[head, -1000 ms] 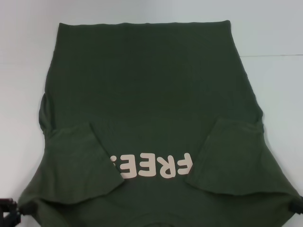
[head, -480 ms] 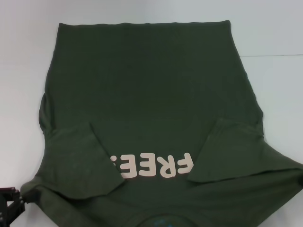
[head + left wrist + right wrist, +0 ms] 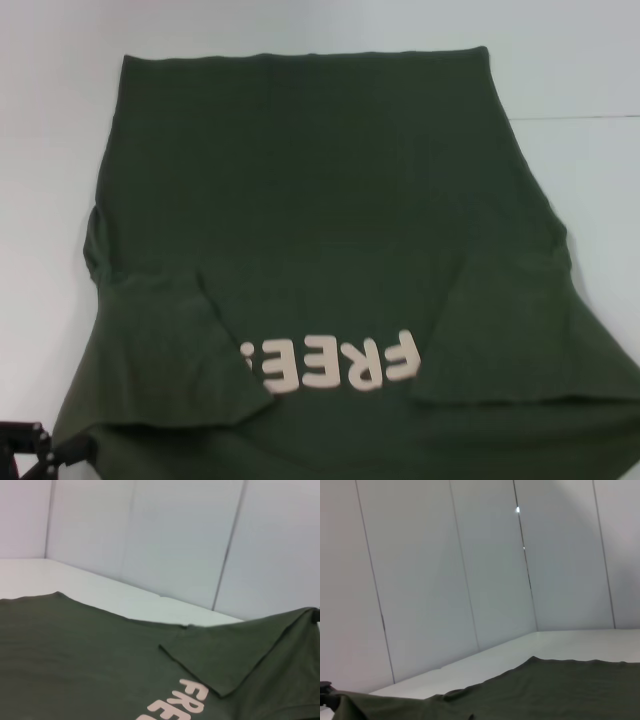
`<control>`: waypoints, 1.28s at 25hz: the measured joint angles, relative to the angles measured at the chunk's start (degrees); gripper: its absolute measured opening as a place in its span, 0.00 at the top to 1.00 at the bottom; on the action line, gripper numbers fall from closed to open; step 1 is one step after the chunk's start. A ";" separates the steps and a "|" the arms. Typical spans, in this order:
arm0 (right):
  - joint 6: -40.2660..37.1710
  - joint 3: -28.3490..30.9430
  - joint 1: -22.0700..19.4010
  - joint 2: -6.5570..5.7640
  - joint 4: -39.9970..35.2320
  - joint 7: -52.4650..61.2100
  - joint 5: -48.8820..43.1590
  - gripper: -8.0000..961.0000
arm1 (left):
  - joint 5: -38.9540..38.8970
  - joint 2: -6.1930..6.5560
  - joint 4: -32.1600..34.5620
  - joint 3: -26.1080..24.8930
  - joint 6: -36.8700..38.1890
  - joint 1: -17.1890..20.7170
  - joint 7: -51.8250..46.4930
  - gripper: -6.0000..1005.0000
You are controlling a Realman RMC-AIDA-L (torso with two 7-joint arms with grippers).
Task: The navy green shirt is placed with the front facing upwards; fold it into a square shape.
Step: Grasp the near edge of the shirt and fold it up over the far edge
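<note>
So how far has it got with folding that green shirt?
Early on. Both sleeves of the navy green shirt already lie folded in beside the pink letters. The left gripper sits at the near left corner; the right gripper is out of view. The body is spread full length, so folding it into a square remains.

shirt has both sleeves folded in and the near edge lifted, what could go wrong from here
1. The shirt looks wider near the robot than at the far hem, so a fold may come out skewed, not square.
2. The folded-in sleeves lie loose on the chest and could flop open as the near edge is carried over.
3. The left hand grips only a corner at the picture's edge; the cloth might slip.
</note>
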 joint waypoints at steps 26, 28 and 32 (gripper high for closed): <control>2.98 11.93 6.27 -0.14 2.77 2.10 -0.34 0.94 | -9.93 -0.07 -5.89 -8.92 -7.61 0.47 -0.74 0.96; 3.11 13.91 6.83 -0.09 3.31 2.10 -0.28 0.94 | -10.27 -0.09 -6.68 -8.98 -8.49 0.37 -0.78 0.96; 4.37 15.37 7.98 -0.31 4.68 2.43 -0.23 0.94 | -10.90 -0.16 -8.87 -9.38 -11.18 0.01 -0.79 0.96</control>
